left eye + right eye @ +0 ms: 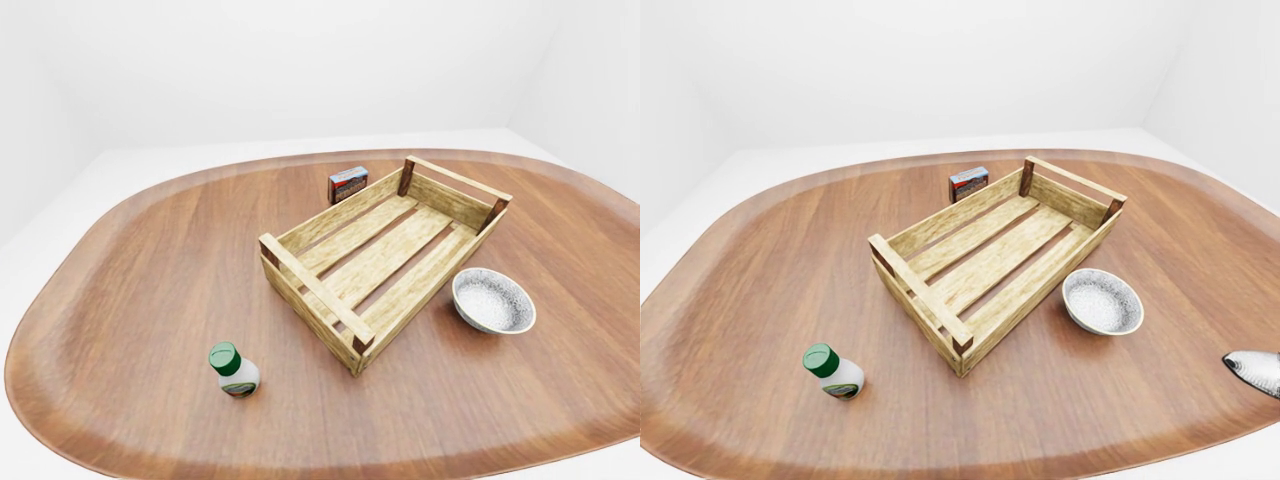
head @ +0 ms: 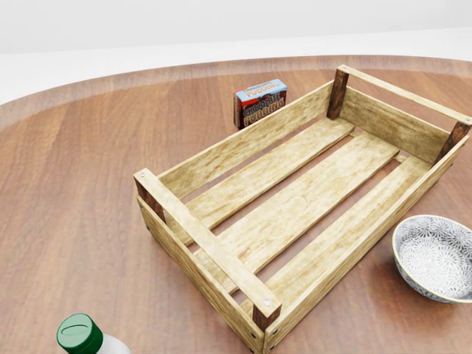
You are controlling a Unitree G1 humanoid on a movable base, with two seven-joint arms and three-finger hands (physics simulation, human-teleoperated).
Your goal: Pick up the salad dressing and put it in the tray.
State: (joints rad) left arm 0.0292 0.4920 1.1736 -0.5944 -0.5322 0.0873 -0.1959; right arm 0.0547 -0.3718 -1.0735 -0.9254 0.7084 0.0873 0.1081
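Slatted wooden tray (image 1: 385,262) holding nothing, patterned bowl (image 1: 492,300) beside it, salad dressing (image 1: 235,369) upright apart, pudding box (image 2: 260,102) beyond, right hand (image 1: 1255,371) tip visible, grip unclear

I'm seeing bare table (image 1: 130,270) lying open all around the salad dressing (image 1: 234,371), so nothing is crowding it. The tray (image 1: 385,255) is sitting at its two o'clock, its near wall rising between them. The bowl (image 1: 492,300) is flanking the tray at four o'clock, the small box (image 1: 347,184) at eleven.

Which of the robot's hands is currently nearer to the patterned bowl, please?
Right. Only the right hand shows, a tip at the right-eye view's right edge, right of and below the bowl. The left hand is out of view.
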